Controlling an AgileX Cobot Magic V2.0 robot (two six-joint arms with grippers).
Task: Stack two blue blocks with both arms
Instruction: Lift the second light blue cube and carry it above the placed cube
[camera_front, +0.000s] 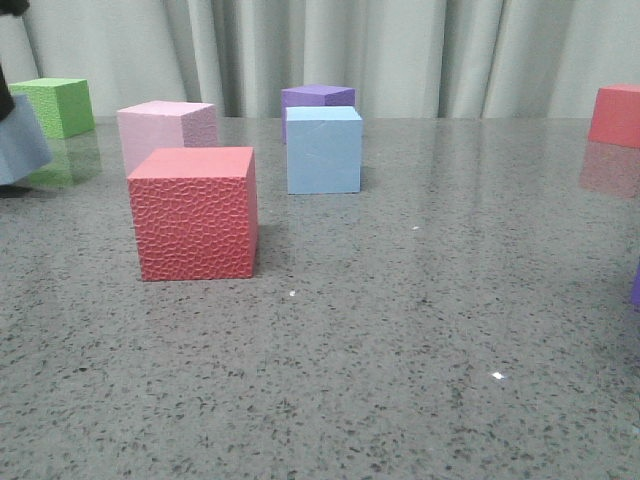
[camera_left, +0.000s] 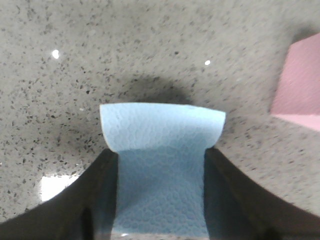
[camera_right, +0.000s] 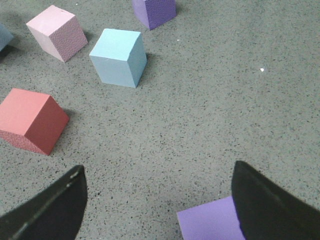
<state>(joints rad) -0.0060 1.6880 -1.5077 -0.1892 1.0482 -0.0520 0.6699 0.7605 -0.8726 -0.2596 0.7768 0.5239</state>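
Observation:
One blue block stands on the table in the middle, in front of a purple cube; it also shows in the right wrist view. My left gripper is shut on the other blue block, held off the table; in the front view this block shows at the far left edge. A corner of it shows in the right wrist view. My right gripper is open and empty above the table, well to the right of the standing blue block.
A textured red cube stands front left, a pale pink cube behind it, a green cube at the back left. A purple cube is behind the blue block. A red cube is back right. Another purple cube lies under my right gripper.

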